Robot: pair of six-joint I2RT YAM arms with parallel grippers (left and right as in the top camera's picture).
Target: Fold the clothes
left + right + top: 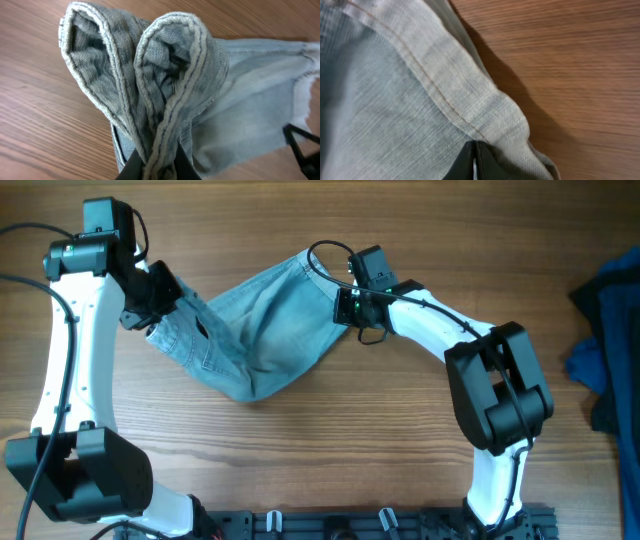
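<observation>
The left pincer [158, 302] and right pincer [345, 305] each pinch an end of the shorts [255, 330] stretched across the table [330, 440], seemingly mid-fold, next needing those ends brought together.

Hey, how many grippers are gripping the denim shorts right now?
2. The left gripper pinches bunched folds at the left end of the shorts; the right gripper pinches a stitched edge at their upper right.
</observation>
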